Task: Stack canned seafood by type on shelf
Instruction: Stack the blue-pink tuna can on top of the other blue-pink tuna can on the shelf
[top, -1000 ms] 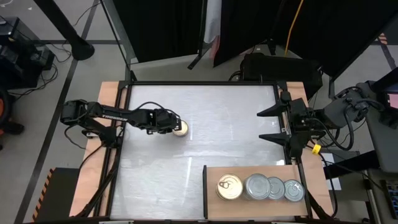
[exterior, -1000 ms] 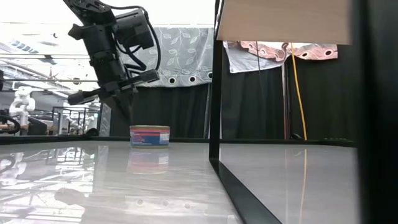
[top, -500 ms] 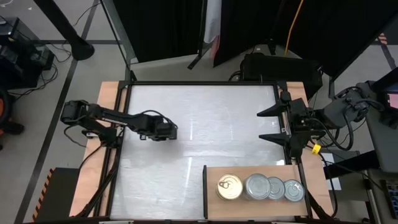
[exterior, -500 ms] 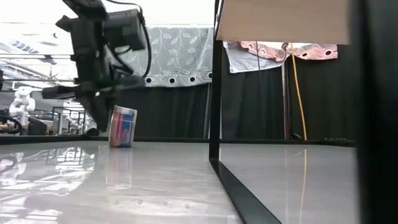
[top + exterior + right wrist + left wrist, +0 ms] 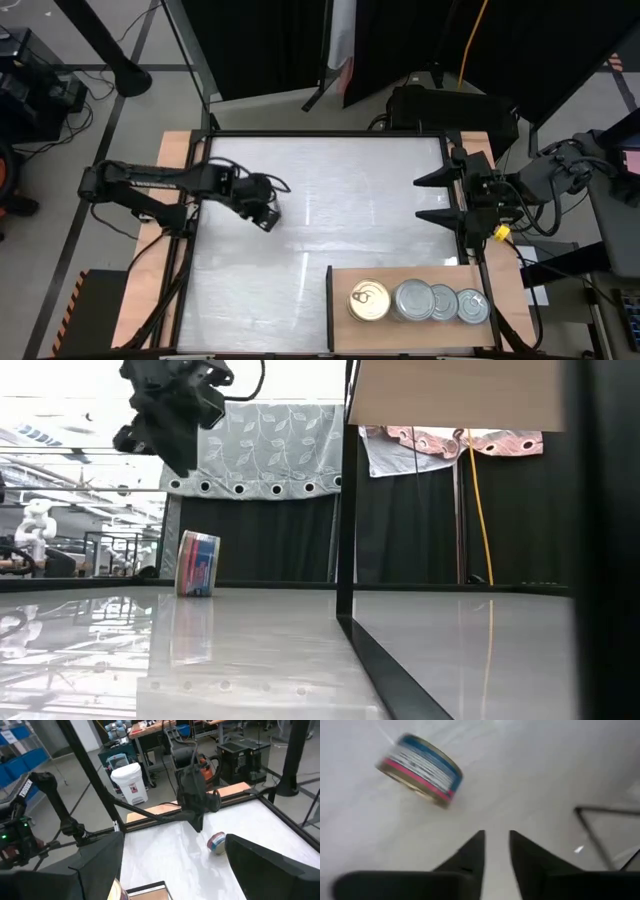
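- The left hand (image 5: 268, 215) hovers above the left half of the white surface (image 5: 330, 190), raised clear of it; in the low view it (image 5: 175, 415) hangs high near the top of the frame.
- Its fingers (image 5: 470, 857) stand narrowly apart with nothing between them.
- A single can (image 5: 197, 564) with a red, white and blue label stands tipped on its edge on the surface, below the left hand and not touching it; the left wrist view shows it (image 5: 420, 769) lying ahead of the fingertips, well apart from them.
- In the high view this can is hidden beneath the left hand.
- The shelf (image 5: 340, 295) lies at the near right corner of the surface.
- Four cans sit in a row on it: one gold-topped can (image 5: 369, 301) at the left end, then three silver-topped cans (image 5: 440, 303) touching side by side.
- The right hand (image 5: 440, 200) waits at the right edge of the surface, its fingers spread wide and empty.
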You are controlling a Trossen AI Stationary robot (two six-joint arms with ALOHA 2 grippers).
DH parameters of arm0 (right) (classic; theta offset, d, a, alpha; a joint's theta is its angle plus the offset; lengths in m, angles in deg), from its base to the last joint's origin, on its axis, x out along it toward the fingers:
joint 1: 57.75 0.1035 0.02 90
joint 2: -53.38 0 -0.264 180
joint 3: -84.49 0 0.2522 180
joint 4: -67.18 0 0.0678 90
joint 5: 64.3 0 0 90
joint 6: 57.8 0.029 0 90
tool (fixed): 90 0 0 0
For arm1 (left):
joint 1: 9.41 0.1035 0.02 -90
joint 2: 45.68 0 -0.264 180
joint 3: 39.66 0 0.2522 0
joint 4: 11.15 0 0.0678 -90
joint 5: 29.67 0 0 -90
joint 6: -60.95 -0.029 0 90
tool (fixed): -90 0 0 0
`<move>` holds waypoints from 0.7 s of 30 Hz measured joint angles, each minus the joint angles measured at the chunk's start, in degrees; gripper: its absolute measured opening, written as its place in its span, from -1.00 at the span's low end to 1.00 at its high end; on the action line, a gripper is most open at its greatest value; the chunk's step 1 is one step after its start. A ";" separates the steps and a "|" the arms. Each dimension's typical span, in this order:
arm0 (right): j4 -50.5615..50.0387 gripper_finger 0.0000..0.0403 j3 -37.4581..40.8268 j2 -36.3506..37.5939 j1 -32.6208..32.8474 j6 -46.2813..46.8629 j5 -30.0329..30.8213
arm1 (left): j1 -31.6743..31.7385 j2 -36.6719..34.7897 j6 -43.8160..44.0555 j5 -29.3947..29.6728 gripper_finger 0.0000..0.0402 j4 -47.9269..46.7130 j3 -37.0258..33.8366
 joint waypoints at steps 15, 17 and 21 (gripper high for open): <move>0.04 0.69 0.00 -0.11 -0.64 5.16 -0.82 | 3.49 4.62 -81.08 4.94 0.62 0.96 3.78; 0.02 0.69 0.00 -0.24 -0.64 6.20 -2.36 | 3.26 6.03 -87.76 4.53 0.62 0.39 3.78; -0.13 0.69 0.00 -0.55 -0.55 8.25 -4.46 | 3.16 7.46 -91.58 4.27 0.62 -1.62 3.78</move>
